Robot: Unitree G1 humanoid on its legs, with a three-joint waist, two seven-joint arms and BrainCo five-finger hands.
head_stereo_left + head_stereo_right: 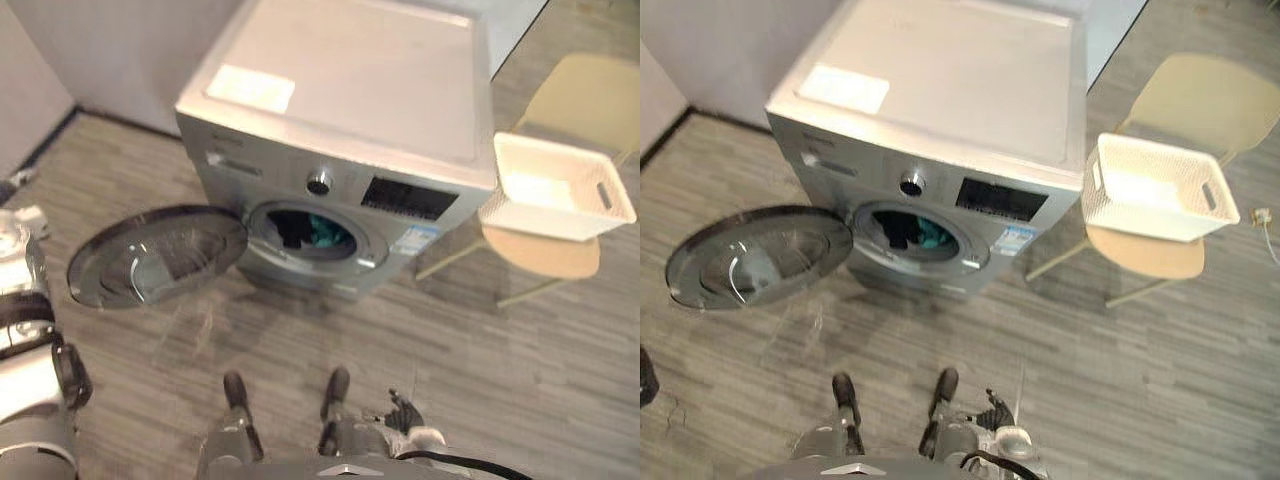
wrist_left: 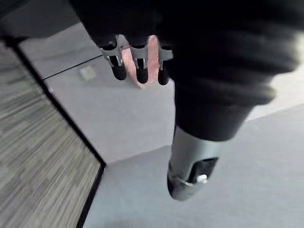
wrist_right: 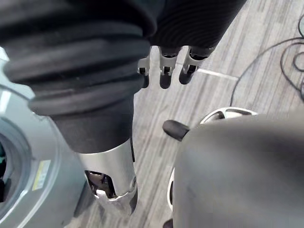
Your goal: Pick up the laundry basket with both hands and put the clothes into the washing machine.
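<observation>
Grey wood-grain floor (image 1: 500,380) meets a pale wall (image 1: 110,50) at 11 o'clock. Washing machine (image 1: 350,100) at 12 o'clock, door (image 1: 155,255) open, clothes (image 1: 312,232) in its drum. White laundry basket (image 1: 545,222) sits on a chair (image 1: 590,100) at 2 o'clock. Left hand (image 2: 138,70) and right hand (image 3: 164,76) hang loose-fingered, holding nothing.

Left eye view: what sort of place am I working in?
Likely a laundry corner, perhaps a mock-up: a front-loading washer with its door open and clothes inside, a white basket on a chair beside it, and a wood-look floor.
</observation>
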